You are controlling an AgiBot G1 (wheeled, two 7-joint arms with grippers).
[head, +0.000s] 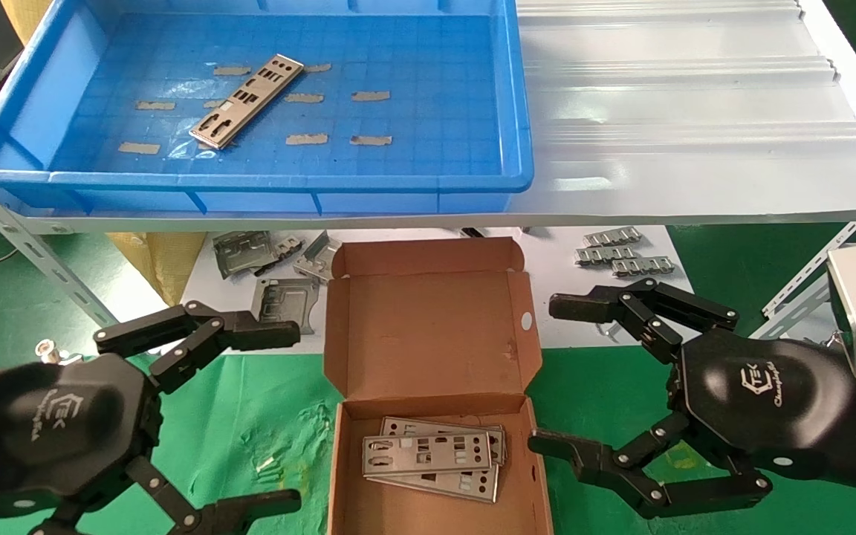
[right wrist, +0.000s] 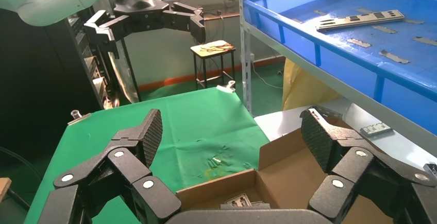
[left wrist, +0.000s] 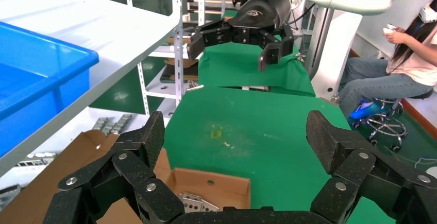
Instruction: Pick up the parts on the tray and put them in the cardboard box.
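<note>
Left tool [head: 290,416] and right tool [head: 550,375] both wide open, empty, flanking cardboard box [head: 428,327]; one part [head: 247,100] on tray [head: 517,111], upper left.

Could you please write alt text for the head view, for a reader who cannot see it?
One silver part lies diagonally in the blue tray on a white shelf; below, an open cardboard box on a green-covered table holds a stack of parts. The left gripper and right gripper hover open and empty on either side of the box.
</note>
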